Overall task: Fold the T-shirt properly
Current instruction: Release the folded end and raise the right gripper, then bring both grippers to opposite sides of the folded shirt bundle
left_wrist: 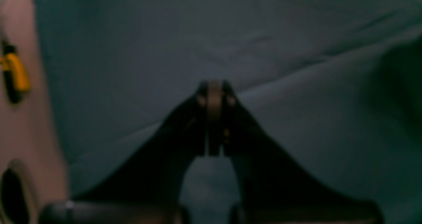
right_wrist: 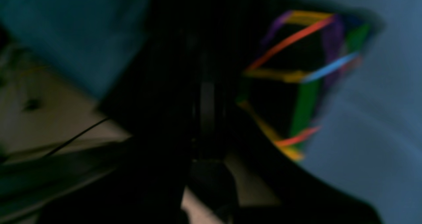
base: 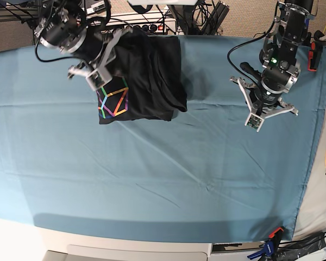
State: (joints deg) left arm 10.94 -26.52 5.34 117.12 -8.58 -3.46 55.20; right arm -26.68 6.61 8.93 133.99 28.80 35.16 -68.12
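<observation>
Most of the folding looks done: the T-shirt (base: 144, 81) lies as a compact bundle at the surface's (base: 152, 179) eleven o'clock, print showing; the right gripper (base: 98, 81) sits over it, jaws pressed together on nothing, I judge. The left gripper (base: 254, 122), at two o'clock, jaws pressed together, holds nothing

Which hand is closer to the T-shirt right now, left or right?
The right hand. It hovers well above the T-shirt, over its rainbow print. The left hand is off over the bare teal cloth, well clear of the shirt.
</observation>
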